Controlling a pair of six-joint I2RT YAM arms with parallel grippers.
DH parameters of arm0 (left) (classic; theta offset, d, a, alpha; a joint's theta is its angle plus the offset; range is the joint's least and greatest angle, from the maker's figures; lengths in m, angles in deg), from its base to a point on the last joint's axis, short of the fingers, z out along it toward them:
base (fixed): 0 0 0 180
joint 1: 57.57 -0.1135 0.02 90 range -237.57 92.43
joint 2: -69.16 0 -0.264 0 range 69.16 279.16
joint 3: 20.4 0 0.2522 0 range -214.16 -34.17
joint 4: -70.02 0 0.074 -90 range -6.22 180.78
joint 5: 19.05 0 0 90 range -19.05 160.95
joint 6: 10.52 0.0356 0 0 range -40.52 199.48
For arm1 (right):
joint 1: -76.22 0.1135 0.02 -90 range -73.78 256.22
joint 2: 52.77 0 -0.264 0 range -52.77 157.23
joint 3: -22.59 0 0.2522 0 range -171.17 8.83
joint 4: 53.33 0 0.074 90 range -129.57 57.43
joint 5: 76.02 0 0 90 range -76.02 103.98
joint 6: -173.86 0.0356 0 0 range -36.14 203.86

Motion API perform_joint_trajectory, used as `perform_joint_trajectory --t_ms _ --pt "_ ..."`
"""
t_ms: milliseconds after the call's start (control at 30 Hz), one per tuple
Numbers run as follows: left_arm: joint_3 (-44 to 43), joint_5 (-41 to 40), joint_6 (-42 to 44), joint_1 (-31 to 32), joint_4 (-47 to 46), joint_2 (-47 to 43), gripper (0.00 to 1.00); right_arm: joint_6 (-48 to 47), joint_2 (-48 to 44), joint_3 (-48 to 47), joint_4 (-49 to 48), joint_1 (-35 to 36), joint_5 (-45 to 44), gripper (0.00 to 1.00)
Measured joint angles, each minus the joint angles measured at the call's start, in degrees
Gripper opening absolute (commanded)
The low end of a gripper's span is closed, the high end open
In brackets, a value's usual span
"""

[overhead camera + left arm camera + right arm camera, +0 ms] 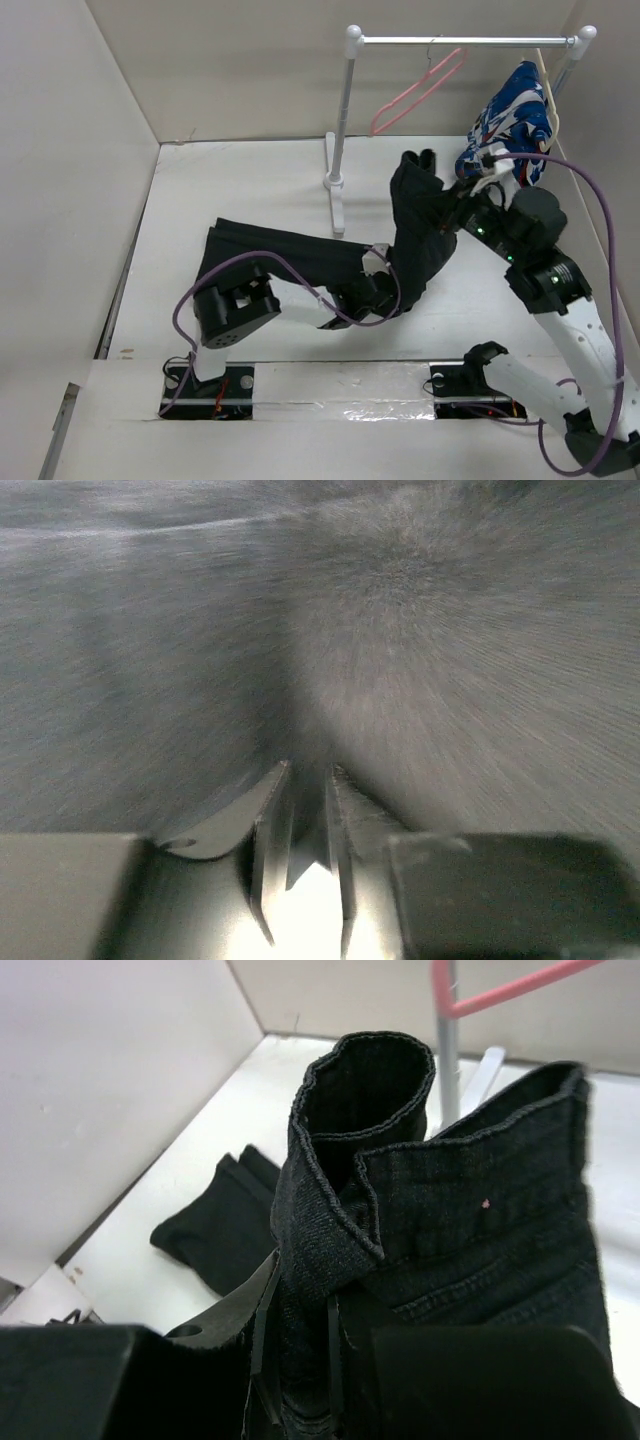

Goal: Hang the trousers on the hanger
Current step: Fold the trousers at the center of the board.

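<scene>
The black trousers lie across the table from the left, and their right part is lifted into a tall fold near the rack. My right gripper is shut on that raised fold, which shows as folded denim edges in the right wrist view around the gripper. My left gripper is at the trousers' middle. Its fingers stand close together on the fabric that fills the left wrist view around the gripper. The pink hanger hangs from the rail, empty, and also shows in the right wrist view.
A white clothes rack stands at the back with a metal rail. A blue, white and red patterned garment hangs at its right end, close to my right arm. Walls enclose the table on three sides. Purple cables loop off both arms.
</scene>
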Motion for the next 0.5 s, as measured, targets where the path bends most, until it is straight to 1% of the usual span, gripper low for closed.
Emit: perform_joint_trajectory --t_ms 33,133,200,333,433,500 --pt "1.2 -0.1 0.2 0.0 0.1 -1.5 0.27 -0.1 1.2 -0.2 -0.2 3.0 -2.5 0.00" --pt "8.9 -0.5 0.9 -1.5 1.2 -11.8 0.28 -0.3 4.8 -0.5 -0.9 10.2 -8.5 0.00" --pt "13.7 -2.0 1.3 -3.2 3.3 -21.3 0.28 -0.3 7.3 -0.9 -2.2 13.8 -11.9 0.00" --pt "19.8 -5.7 1.9 -7.3 9.8 -43.4 0.28 -0.1 13.1 -2.8 -5.0 17.1 -15.0 0.00" --pt "21.4 -5.6 2.6 -12.8 14.7 -58.1 0.28 0.3 18.1 -5.4 -7.0 18.8 -17.0 0.00" --pt "21.8 -5.6 3.3 -17.9 19.4 -67.5 0.31 0.4 22.1 -8.1 -7.9 20.3 -18.2 0.00"
